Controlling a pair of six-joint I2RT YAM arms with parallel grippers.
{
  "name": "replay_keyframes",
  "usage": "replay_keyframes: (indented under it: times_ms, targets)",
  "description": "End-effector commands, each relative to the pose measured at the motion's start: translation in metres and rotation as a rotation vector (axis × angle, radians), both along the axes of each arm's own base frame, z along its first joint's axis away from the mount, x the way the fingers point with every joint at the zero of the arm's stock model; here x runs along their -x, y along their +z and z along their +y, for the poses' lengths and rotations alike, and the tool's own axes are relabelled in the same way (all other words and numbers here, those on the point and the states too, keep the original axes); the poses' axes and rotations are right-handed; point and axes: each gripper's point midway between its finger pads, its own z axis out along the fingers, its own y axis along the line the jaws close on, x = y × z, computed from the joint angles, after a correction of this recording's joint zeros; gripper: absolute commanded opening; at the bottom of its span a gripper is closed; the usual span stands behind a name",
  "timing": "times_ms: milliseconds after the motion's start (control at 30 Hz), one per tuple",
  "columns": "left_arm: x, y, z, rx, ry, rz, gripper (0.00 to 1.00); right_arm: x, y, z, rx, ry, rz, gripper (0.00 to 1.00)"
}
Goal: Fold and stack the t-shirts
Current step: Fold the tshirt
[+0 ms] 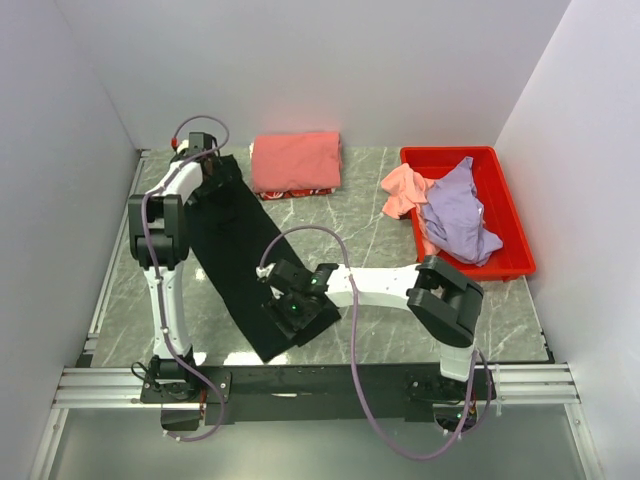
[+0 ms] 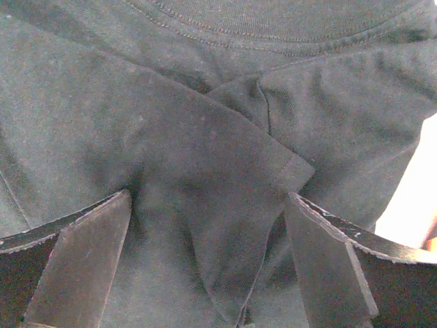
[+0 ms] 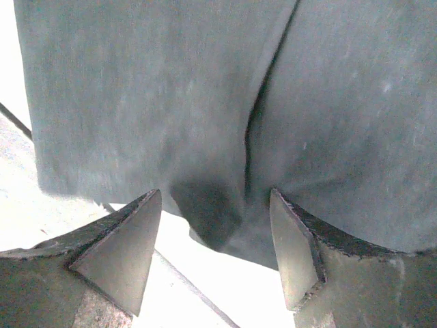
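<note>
The grey worktop [image 1: 370,220] carried everything, and the largest thing on it was the black t-shirt [image 1: 235,250]. It lay as a long narrow strip, running from the far left corner diagonally down toward the near middle. In the left wrist view a sleeve was turned in over the body just below the collar, so we judged the lengthwise fold done and the crosswise fold in hand.

The left pincer [image 1: 215,165] hung over the collar end, jaws wide apart and gripping nothing. The right pincer [image 1: 295,310] sat over the near hem with its jaws apart too, the hem edge lying between them unpinched. The next move, as we read it, called for closing on that hem through both layers and carrying it up toward the collar without dragging the strip askew.

Counting downward in size, we saw:
- one red bin [image 1: 447,155] at the right;
- one folded coral-red t-shirt [image 1: 295,162] at the back centre;
- one lavender t-shirt [image 1: 455,210], crumpled in the bin;
- one pink t-shirt [image 1: 405,190], spilling over the bin's left wall.

That made four shirts and two pincers.
</note>
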Motion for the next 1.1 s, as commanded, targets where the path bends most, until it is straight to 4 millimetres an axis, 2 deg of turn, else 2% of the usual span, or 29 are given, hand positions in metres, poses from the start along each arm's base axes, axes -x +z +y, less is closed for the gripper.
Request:
replay_keyframes:
  times_ms: [0, 33, 67, 133, 200, 267, 300, 400, 433, 467, 500, 533, 567, 600, 633, 667, 700, 733, 767, 800, 833, 900, 933, 967, 1000, 1033, 1067]
  targets:
    - [-0.012, -0.034, -0.018, 0.093, -0.083, 0.031, 0.99, 0.0, 0.009, 0.005, 0.013, 0.035, 0.004, 0.72]
    - [-0.015, -0.041, -0.021, 0.105, -0.095, 0.04, 0.99, -0.002, 0.011, 0.005, 0.021, 0.035, -0.006, 0.72]
    - [-0.024, -0.033, -0.024, 0.117, -0.105, 0.014, 0.99, -0.004, 0.012, 0.005, 0.024, 0.031, -0.018, 0.72]
    - [-0.032, -0.037, -0.033, 0.158, -0.134, 0.007, 0.99, -0.008, 0.018, 0.007, 0.018, 0.038, -0.04, 0.72]
    - [-0.044, -0.028, -0.044, 0.202, -0.18, -0.037, 0.99, -0.011, 0.026, 0.012, -0.004, 0.044, -0.054, 0.72]
    - [-0.055, -0.022, -0.053, 0.228, -0.244, -0.081, 0.99, -0.023, 0.037, 0.017, -0.011, 0.013, -0.097, 0.73]
    - [-0.057, -0.019, -0.041, 0.238, -0.228, -0.097, 0.99, -0.027, 0.043, 0.018, -0.015, -0.001, -0.111, 0.73]
    - [-0.067, 0.019, -0.048, 0.259, -0.282, -0.183, 1.0, -0.053, 0.073, 0.021, -0.071, -0.087, -0.158, 0.74]
    - [-0.071, 0.047, -0.049, 0.248, -0.293, -0.231, 0.99, -0.059, 0.081, 0.021, -0.102, -0.107, -0.159, 0.74]
    - [-0.072, 0.064, -0.047, 0.239, -0.291, -0.255, 0.99, -0.064, 0.089, 0.021, -0.127, -0.127, -0.161, 0.76]
    - [-0.069, 0.077, -0.045, 0.234, -0.283, -0.257, 0.99, -0.076, 0.103, 0.014, -0.166, -0.168, -0.172, 0.77]
    - [-0.066, 0.114, -0.046, 0.225, -0.287, -0.309, 0.99, -0.081, 0.108, 0.01, -0.184, -0.187, -0.179, 0.78]
    - [-0.06, 0.126, -0.044, 0.218, -0.277, -0.316, 1.0, -0.086, 0.112, 0.003, -0.191, -0.215, -0.187, 0.8]
    - [-0.052, 0.139, -0.044, 0.218, -0.272, -0.324, 0.99, -0.097, 0.126, -0.007, -0.224, -0.258, -0.203, 0.81]
    - [-0.039, 0.18, -0.045, 0.215, -0.268, -0.385, 1.0, -0.099, 0.124, -0.015, -0.232, -0.279, -0.201, 0.81]
    - [-0.018, 0.168, -0.055, 0.259, -0.289, -0.34, 0.99, -0.102, 0.126, -0.022, -0.246, -0.3, -0.199, 0.82]
    - [-0.003, 0.173, -0.064, 0.299, -0.304, -0.336, 0.99, -0.103, 0.137, -0.029, -0.28, -0.325, -0.208, 0.82]
    - [0.031, 0.177, -0.072, 0.333, -0.309, -0.328, 1.0, -0.107, 0.127, -0.044, -0.271, -0.361, -0.204, 0.82]
    - [0.048, 0.178, -0.074, 0.355, -0.292, -0.326, 0.99, -0.109, 0.125, -0.052, -0.27, -0.381, -0.207, 0.83]
    - [0.067, 0.177, -0.09, 0.385, -0.276, -0.325, 0.99, -0.11, 0.132, -0.061, -0.285, -0.409, -0.225, 0.83]
    - [0.106, 0.171, -0.096, 0.386, -0.27, -0.311, 0.99, -0.111, 0.122, -0.075, -0.263, -0.437, -0.221, 0.83]
    - [0.141, 0.165, -0.113, 0.338, -0.226, -0.322, 1.0, -0.107, 0.121, -0.089, -0.265, -0.462, -0.227, 0.84]
    - [0.174, 0.154, -0.115, 0.323, -0.21, -0.309, 0.99, -0.108, 0.121, -0.094, -0.275, -0.475, -0.232, 0.85]
    - [0.191, 0.145, -0.119, 0.316, -0.197, -0.293, 0.99, -0.107, 0.123, -0.097, -0.287, -0.476, -0.237, 0.86]
    - [0.212, 0.15, -0.129, 0.345, -0.195, -0.305, 0.99, -0.101, 0.124, -0.099, -0.309, -0.464, -0.23, 0.86]
    - [0.236, 0.125, -0.125, 0.335, -0.177, -0.238, 1.0, -0.1, 0.126, -0.098, -0.331, -0.459, -0.232, 0.87]
    - [0.261, 0.11, -0.124, 0.312, -0.167, -0.166, 0.99, -0.099, 0.129, -0.099, -0.348, -0.462, -0.234, 0.89]
